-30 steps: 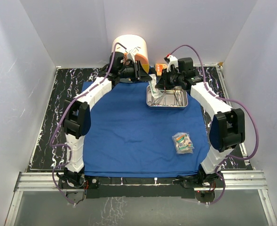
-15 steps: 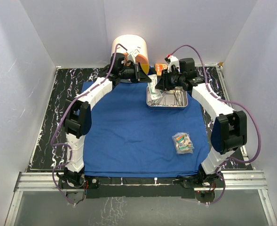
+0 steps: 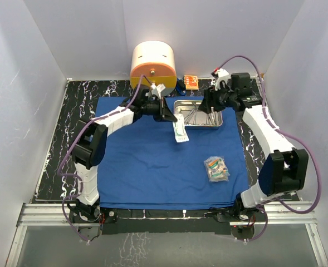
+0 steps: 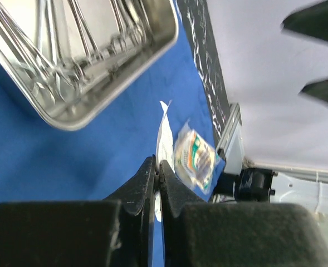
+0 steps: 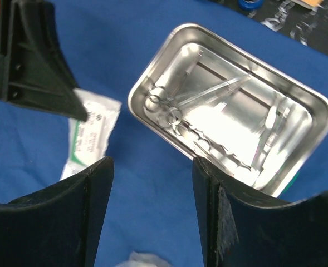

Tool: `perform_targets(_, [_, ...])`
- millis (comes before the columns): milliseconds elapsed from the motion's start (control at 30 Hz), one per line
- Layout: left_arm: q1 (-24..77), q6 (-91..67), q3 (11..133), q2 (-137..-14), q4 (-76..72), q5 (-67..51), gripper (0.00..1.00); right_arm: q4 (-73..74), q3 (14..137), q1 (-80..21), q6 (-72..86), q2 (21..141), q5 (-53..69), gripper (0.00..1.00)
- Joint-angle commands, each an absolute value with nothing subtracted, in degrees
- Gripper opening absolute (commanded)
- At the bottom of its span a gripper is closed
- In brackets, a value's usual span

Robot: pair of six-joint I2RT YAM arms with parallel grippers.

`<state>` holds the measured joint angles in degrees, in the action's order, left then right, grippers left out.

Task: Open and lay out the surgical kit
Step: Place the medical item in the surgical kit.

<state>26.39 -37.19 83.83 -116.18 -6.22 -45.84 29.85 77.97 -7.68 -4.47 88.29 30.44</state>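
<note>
The royal-blue cloth (image 3: 152, 161) lies spread flat. On its far right stands the steel tray (image 3: 200, 125) with scissors and forceps (image 5: 172, 115) inside. My left gripper (image 3: 174, 118) hovers just left of the tray, shut on the top edge of a white packet (image 3: 180, 132) that hangs down over the cloth. In the left wrist view the left gripper (image 4: 157, 164) pinches the thin packet (image 4: 164, 133), with the tray (image 4: 97, 94) beyond. My right gripper (image 3: 208, 107) is over the tray's far side. In its own view the right gripper (image 5: 152, 164) stands open and empty above the cloth, with the tray (image 5: 152, 72) ahead.
A clear packet (image 3: 216, 169) with colourful contents lies on the cloth at the near right. The round cream-and-orange container (image 3: 152, 62) stands behind the cloth, a small orange box (image 3: 190, 81) to its right. Black marbled table (image 3: 77, 105) borders the cloth; white walls enclose it.
My right gripper has opened and pulled back to the right over the tray. My left gripper has carried the white packet from the tray's left end out over the cloth, uncovering the container's orange face.
</note>
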Motion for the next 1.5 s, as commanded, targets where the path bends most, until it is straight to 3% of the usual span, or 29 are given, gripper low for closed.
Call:
perform_targets(0, [31.7,-40.1,77.9,-108.6,-9.2,-46.2,0.0,30.4,74.7,-2.8,-8.4,83.2,28.1,0.57])
perform_targets(400, [44.2,-49.9,60.2,-102.3,-19.3,-40.4,0.0,24.6,57.4,9.9,-12.0,74.6,26.2,0.58])
perform_targets(567, [44.7,-55.4,55.8,-102.5,-24.7,-38.9,0.0,22.4,52.2,11.9,-13.7,70.7,26.3,0.58])
perform_targets(1467, [46.8,-55.9,62.1,-117.2,-29.6,-41.3,0.0,17.5,46.4,16.8,-12.4,69.9,30.4,0.58])
